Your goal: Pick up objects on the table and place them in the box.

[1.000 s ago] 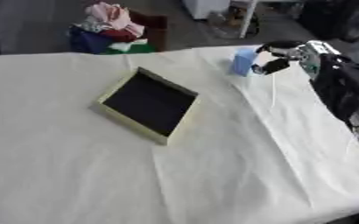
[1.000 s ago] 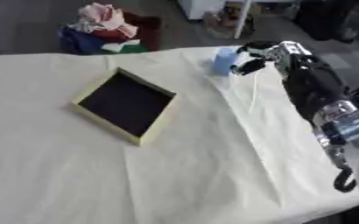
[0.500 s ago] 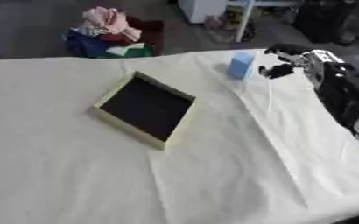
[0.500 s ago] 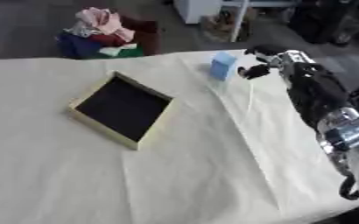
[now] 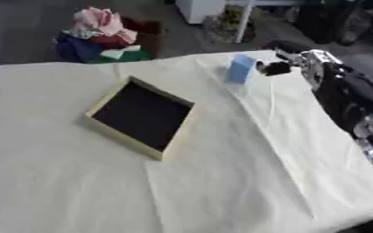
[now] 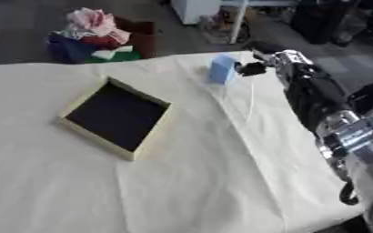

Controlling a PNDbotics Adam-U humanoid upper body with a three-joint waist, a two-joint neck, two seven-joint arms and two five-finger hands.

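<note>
The right robot hand (image 5: 289, 61) was blurred at the far right of the desk (image 5: 221, 182), so whether its fingers were spread or curled could not be told; a dark fingertip sat just beside the small light-blue block (image 5: 241, 68), contact unclear. The left robot hand showed in neither view. The open box (image 5: 140, 117), dark inside with pale walls, lay well apart to the left. Compared with a second earlier, the block stood in the same spot and the hand remained beside it.
</note>
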